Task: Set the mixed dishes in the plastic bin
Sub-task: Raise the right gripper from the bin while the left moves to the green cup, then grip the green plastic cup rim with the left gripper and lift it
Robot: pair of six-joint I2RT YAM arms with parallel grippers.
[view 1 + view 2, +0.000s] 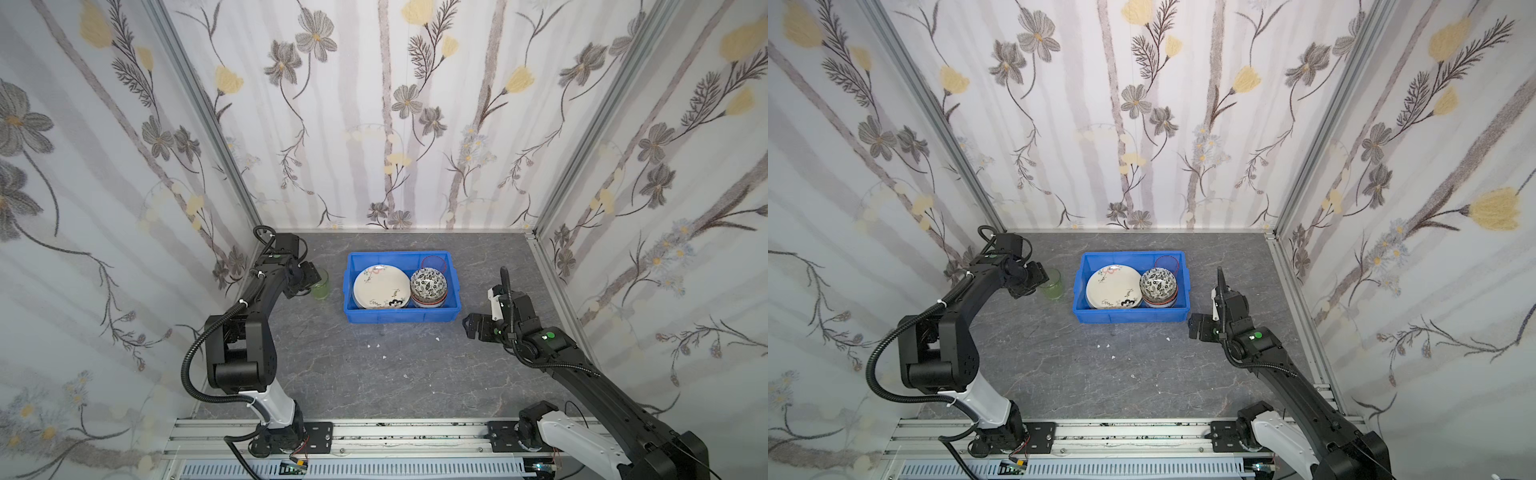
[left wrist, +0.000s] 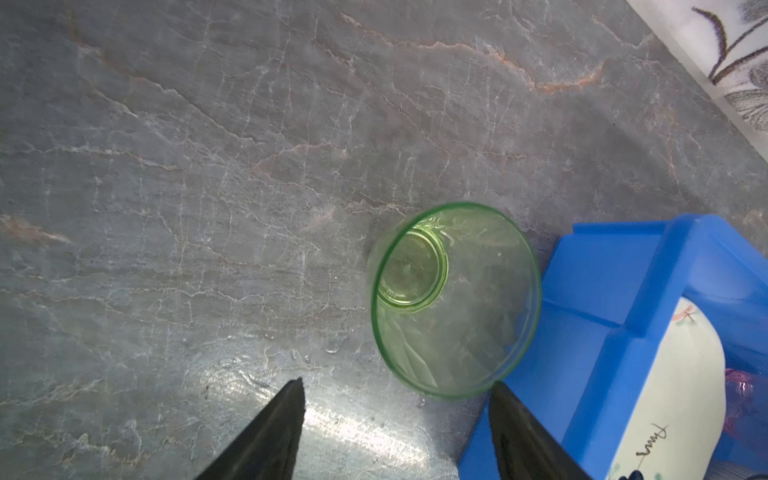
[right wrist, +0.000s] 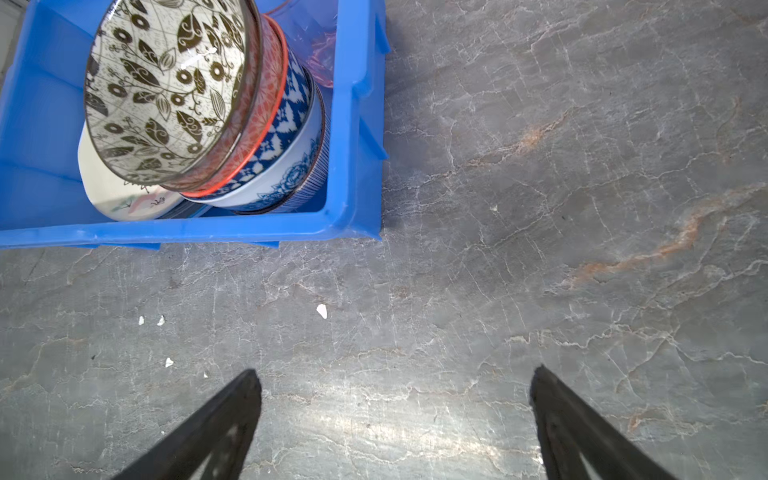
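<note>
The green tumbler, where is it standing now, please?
In both top views the green tumbler stands on the table left of the bin, outside it, by the left hand.

The left arm (image 1: 245, 345) and right arm (image 1: 602, 395) are black with white base sections (image 1: 274, 405), ribbed black cables (image 1: 185, 365), and a green dot (image 1: 550, 335) near each wrist

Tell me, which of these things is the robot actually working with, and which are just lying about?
Job: green tumbler on the table, blue bin, and inside it the cream plate, stacked bowls, pink tumbler.
Lying about: white chips on the table.
</note>
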